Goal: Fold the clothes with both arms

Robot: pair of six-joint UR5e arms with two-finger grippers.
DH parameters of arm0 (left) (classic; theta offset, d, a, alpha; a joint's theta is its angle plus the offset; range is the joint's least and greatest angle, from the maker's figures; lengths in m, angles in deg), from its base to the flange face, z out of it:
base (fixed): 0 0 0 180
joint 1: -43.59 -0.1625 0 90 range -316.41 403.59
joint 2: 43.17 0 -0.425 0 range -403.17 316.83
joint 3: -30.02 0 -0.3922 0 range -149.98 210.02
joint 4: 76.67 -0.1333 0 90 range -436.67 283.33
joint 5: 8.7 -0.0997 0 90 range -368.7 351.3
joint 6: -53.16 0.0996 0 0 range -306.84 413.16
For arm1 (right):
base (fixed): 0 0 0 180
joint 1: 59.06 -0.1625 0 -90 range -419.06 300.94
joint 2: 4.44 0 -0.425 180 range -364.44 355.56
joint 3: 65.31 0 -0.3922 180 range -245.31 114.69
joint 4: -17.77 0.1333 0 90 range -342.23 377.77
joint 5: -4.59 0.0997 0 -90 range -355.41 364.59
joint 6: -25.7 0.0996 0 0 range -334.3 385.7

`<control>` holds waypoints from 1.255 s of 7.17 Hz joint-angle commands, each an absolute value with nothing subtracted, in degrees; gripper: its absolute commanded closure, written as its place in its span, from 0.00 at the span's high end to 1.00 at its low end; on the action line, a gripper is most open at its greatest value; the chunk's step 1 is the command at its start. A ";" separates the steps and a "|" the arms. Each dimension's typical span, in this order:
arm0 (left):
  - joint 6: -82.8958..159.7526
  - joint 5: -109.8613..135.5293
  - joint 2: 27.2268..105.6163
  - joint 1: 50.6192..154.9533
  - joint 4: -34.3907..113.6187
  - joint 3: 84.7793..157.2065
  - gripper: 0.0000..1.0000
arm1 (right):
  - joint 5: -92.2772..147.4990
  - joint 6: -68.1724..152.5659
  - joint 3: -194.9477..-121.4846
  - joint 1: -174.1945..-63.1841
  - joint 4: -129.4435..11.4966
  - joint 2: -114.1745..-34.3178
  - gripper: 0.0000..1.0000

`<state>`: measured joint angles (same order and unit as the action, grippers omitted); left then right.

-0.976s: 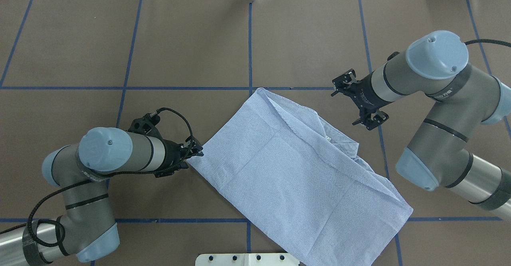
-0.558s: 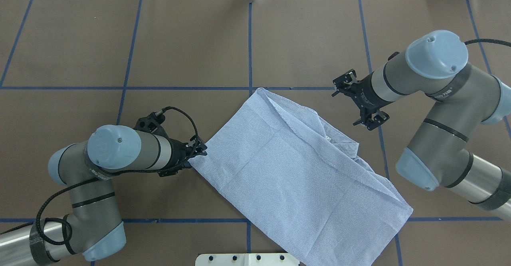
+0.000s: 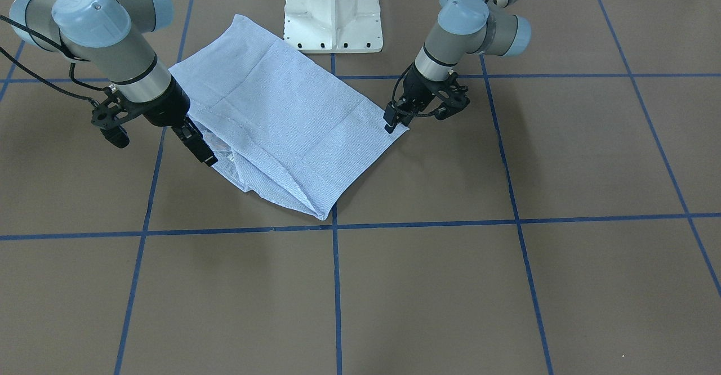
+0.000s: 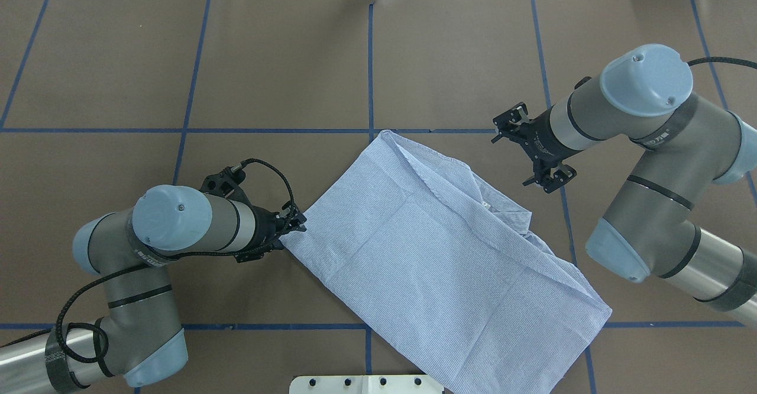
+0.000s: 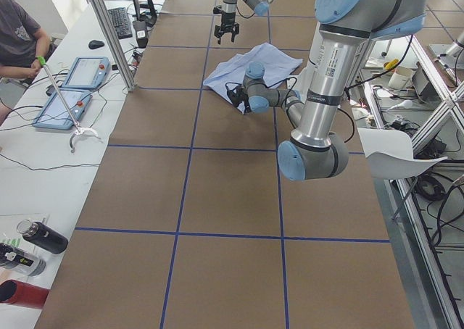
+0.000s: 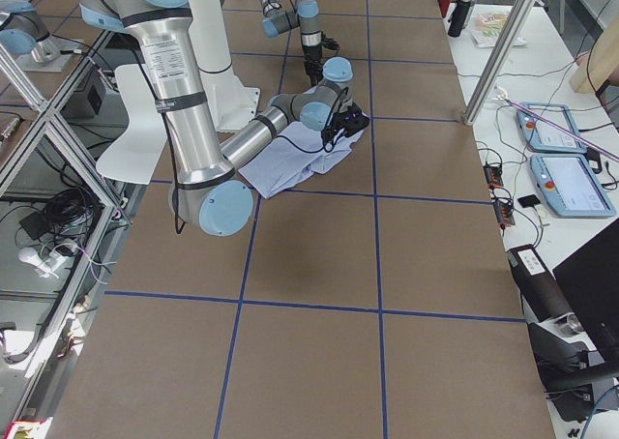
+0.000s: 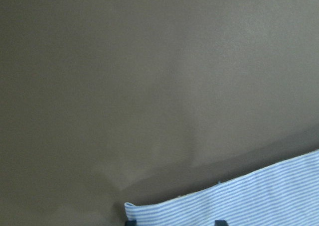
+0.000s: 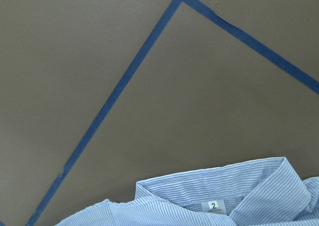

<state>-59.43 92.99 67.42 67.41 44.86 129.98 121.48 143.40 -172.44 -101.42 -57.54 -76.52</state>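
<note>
Lying folded into a slanted rectangle on the brown table [image 4: 284, 57], the striped shirt [image 4: 437, 252] spreads from the white robot base [image 3: 332, 9] out toward the middle, across lines of blue tape [image 4: 371, 74]. The left claw [image 3: 392, 120] sits at the shirt's outer corner. Its fingertips [image 7: 220, 222] stand apart in the wrist view, with the curled cloth edge between them. The right claw [image 3: 206, 157] hangs beside the rumpled collar [image 8: 259, 181], where a size tag [image 8: 213, 205] reads "2". That claw is open. Along the far bench a seated operator [image 5: 18, 32] faces two handheld control screens [image 5: 83, 72], with bottles [image 5: 43, 236] standing further down the same bench.
</note>
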 commanded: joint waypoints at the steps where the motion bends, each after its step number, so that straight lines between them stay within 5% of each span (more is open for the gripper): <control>1: -59.78 92.99 67.13 67.23 44.54 129.96 0.61 | 121.48 143.56 -172.45 -101.42 -57.55 -76.51 1.00; 4: -59.78 92.99 67.48 67.23 41.99 130.31 0.52 | 121.48 143.82 -172.62 -101.51 -57.55 -76.42 1.00; 7: -59.96 92.90 67.39 67.41 41.99 130.57 0.00 | 122.27 144.00 -172.62 -101.69 -57.64 -76.42 1.00; 9: -59.87 92.90 67.22 67.76 41.90 131.01 0.00 | 122.28 144.00 -172.62 -101.68 -57.64 -76.42 1.00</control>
<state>-59.94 92.90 67.33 67.52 41.97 130.66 122.25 143.98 -172.62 -101.69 -57.59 -76.43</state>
